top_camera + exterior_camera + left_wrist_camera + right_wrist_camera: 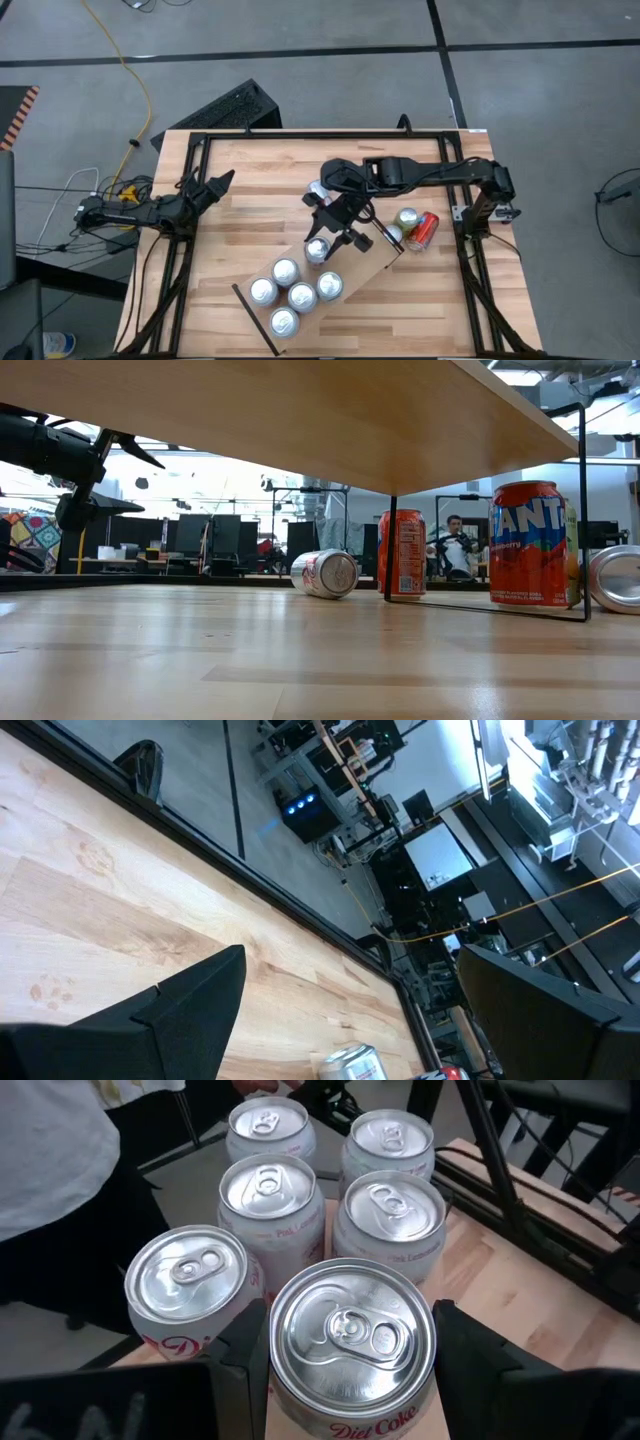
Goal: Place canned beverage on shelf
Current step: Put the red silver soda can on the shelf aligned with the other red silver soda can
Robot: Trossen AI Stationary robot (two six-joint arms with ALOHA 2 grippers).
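Silver Diet Coke can (pixel 352 1342) at the shelf (pixel 372 272), gripped from both sides by the right tool (pixel 350 1370).

Its fingers stand partly apart, closed on the can, which sits beside five silver cans (pixel 288 291) already standing on the pale board. The step in hand looks like the set-down; next the can must settle upright in a free spot, then the fingers spread and lift clear without knocking the neighbours. Left tool (pixel 215 187) waits open at the table's (pixel 260 180) left side. More cans (pixel 418 228) lie on the table near the right arm's base.
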